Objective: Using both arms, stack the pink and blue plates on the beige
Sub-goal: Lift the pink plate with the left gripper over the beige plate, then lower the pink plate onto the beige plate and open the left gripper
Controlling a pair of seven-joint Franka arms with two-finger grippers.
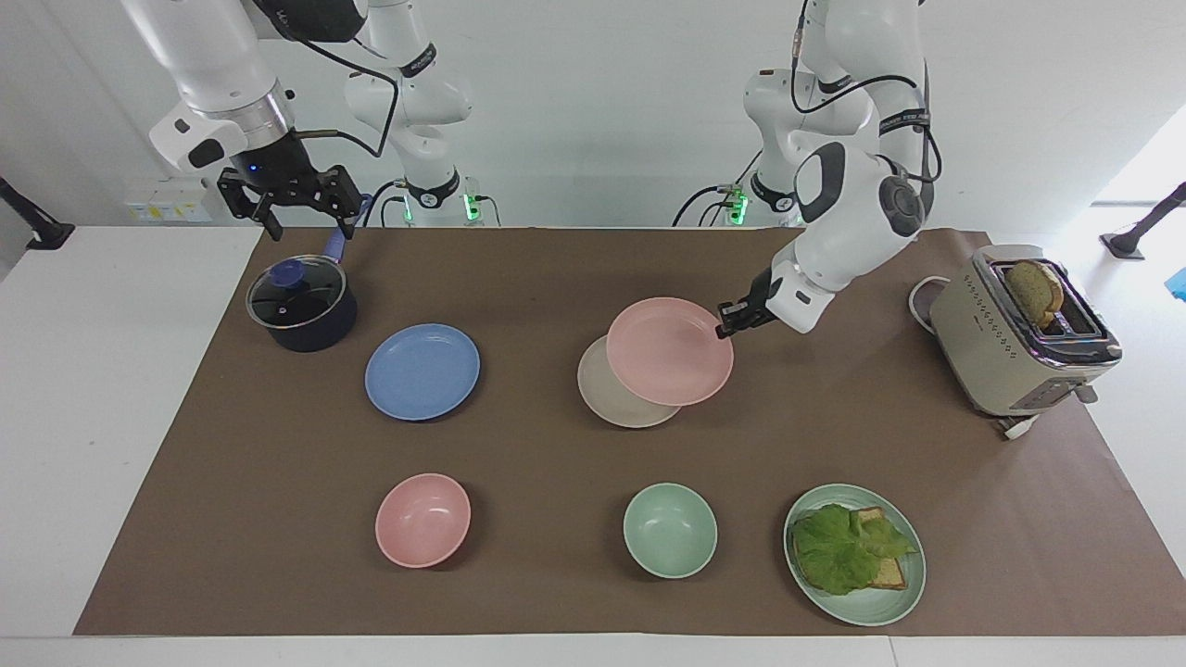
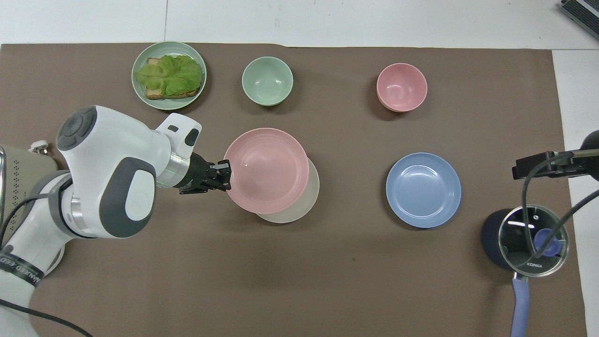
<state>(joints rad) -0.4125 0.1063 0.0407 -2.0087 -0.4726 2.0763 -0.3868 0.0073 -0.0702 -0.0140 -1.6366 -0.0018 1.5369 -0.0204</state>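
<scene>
While the pink plate hangs in the air over the beige plate, it overlaps most of that plate but sits off-centre, shifted toward the left arm's end of the worktop. It looks stiff and light, a matte shallow disc that holds its shape from a pinch at one edge alone; held that way it may droop or swing, and the thin rim gives little surface, so a slip is possible. The rim is the only sensible place to take hold, since the flat middle offers nothing to close on. The left gripper has done just that: its fingers are clamped together on the plate's rim at the side toward the left arm's end, with the plate's thin edge between them. The plate appears roughly level, perhaps tipped a little.

The blue plate lies flat on the worktop beside the beige plate, toward the right arm's end and well apart from it, not yet handled. It should behave the same way and wants the same rim pinch. The right gripper waits over the worktop's edge by the lidded pot, its fingers spread wide apart and holding nothing
</scene>
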